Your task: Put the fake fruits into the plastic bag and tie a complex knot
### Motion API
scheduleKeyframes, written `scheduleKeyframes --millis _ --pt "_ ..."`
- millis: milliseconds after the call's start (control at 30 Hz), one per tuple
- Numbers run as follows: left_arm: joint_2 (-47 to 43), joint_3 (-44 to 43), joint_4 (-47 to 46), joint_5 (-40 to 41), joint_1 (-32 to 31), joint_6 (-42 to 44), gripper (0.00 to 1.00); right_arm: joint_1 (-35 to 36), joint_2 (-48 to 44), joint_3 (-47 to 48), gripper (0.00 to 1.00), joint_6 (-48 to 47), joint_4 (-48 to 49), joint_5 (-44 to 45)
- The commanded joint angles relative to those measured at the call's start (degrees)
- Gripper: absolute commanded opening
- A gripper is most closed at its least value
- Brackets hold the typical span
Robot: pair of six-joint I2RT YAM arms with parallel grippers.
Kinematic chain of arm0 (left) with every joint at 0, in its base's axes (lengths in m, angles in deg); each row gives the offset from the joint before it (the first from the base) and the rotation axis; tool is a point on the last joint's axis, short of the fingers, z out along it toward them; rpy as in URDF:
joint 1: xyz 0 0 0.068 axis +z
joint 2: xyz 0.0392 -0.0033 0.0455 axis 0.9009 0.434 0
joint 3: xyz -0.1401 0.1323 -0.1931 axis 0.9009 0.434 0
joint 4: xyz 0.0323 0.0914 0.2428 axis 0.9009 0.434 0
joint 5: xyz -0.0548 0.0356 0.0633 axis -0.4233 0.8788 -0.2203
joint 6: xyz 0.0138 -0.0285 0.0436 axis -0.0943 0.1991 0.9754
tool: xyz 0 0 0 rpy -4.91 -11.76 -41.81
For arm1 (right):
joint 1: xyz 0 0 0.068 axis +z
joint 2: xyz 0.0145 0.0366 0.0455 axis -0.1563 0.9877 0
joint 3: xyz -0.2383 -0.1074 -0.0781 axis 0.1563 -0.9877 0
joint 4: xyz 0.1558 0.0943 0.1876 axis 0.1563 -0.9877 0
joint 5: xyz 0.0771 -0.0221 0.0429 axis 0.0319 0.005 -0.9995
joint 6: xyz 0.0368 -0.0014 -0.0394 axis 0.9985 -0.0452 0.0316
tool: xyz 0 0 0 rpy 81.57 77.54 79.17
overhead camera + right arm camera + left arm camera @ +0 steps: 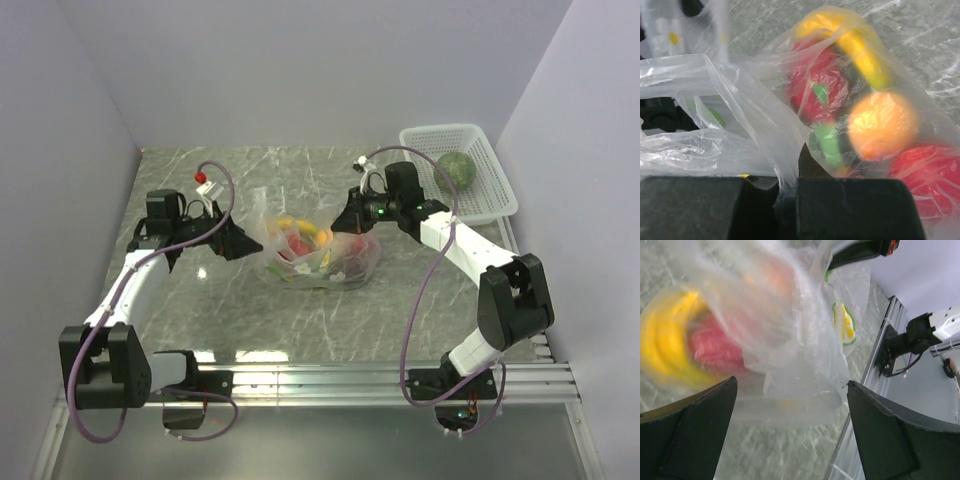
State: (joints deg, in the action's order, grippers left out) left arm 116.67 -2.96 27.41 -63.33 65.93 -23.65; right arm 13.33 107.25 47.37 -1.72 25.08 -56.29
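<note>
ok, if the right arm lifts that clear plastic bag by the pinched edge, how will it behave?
Likely floppy: the thin transparent crinkly plastic bag folds and drapes where the shut right end effector pinches it, so it should sag. Probably bottom-heavy: the glossy plastic fruits pile loosely inside and may roll toward the low point. The film looks slick, so it might slip.

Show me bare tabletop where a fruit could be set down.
Free: the marble table behind the plastic bag, left of the white basket; also the strip between the bag and the near rail. Crowded: the middle, where the left gripper and right gripper flank the bag.
</note>
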Motion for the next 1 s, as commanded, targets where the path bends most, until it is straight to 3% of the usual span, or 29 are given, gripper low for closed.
scheduleKeyframes --millis 0,367,467,500,700,800,967 --pt "1.36 1.92 -16.19 -2.76 -1.21 -7.11 0.97 0.35 0.31 3.49 0.00 -3.38 -2.66 -2.49" --pt "8.92 3.43 -34.65 -2.76 -6.04 -16.34 0.93 0.52 1.81 4.64 0.00 -5.58 -4.95 -4.51" --pt "9.02 2.55 -35.02 -4.43 -6.83 -17.84 0.78 0.61 2.07 5.34 0.00 -5.50 -6.26 -3.11" --pt "8.23 1.59 -33.97 -4.95 -7.01 -16.27 0.68 0.61 2.24 5.95 0.00 -5.41 -6.70 -2.58" --pt "1.82 -2.72 -17.81 -8.74 -8.06 -2.50 0.35 0.53 3.47 8.59 0.00 -1.11 -9.43 0.85" --pt "-0.38 -4.39 -11.12 -9.97 -9.90 2.96 0.23 0.96 5.66 11.30 0.00 1.27 -11.89 1.82" --pt "-1.89 -6.93 -3.91 -9.27 -15.53 16.33 0.12 3.33 11.03 20.00 0.00 0.66 -21.73 1.91"
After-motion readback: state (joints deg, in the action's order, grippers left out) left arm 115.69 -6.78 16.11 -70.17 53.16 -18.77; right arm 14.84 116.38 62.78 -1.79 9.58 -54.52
